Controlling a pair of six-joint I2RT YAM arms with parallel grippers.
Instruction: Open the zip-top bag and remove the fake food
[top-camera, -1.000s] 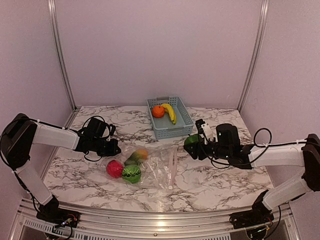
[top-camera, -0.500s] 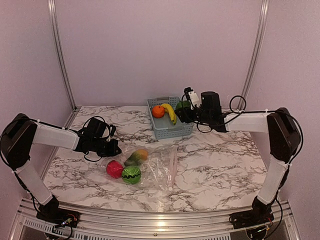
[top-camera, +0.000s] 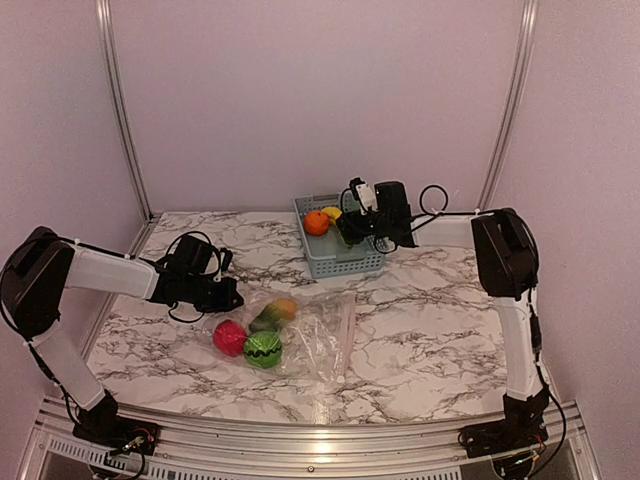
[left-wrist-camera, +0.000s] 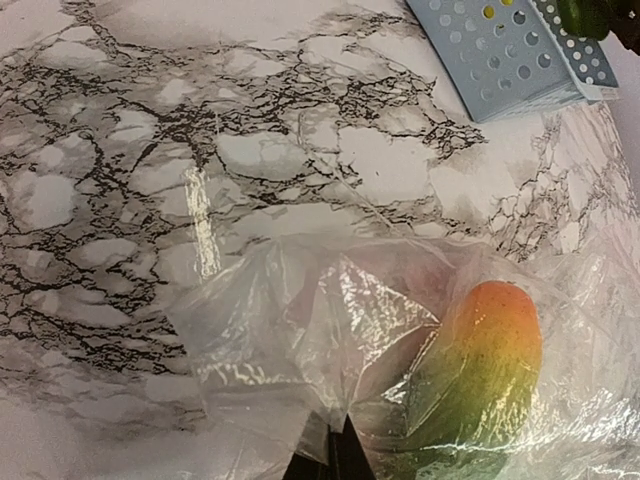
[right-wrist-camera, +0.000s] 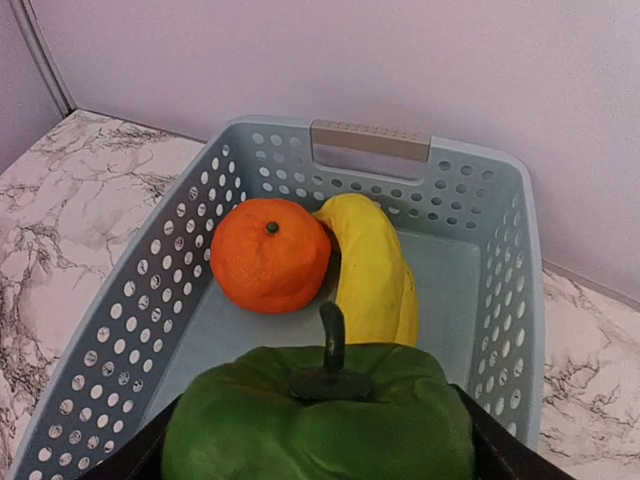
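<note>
Seeing our left tool (left-wrist-camera: 322, 462) clenched on the zip-top bag (top-camera: 315, 335) at its left edge, the bag lying on the surface (top-camera: 430, 320), fake food (top-camera: 263, 349) inside, our right tool (top-camera: 347, 228) grasping a green pepper (right-wrist-camera: 250, 430) over the far basket (right-wrist-camera: 130, 330).

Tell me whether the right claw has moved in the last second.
Yes: the right claw carried the pepper from right of the basket to over it.

right wrist: green pepper (right-wrist-camera: 320, 420) runs off the bottom edge, hides the basket (right-wrist-camera: 120, 330) near wall and the banana (right-wrist-camera: 375, 270) lower end | left wrist: left gripper (left-wrist-camera: 325, 462) just tips at the bottom edge, orange-green fruit (left-wrist-camera: 480, 370) and zip-top bag (left-wrist-camera: 300, 340) cropped there too | top: pepper at right gripper (top-camera: 352, 230) tbh too small to make out
</note>
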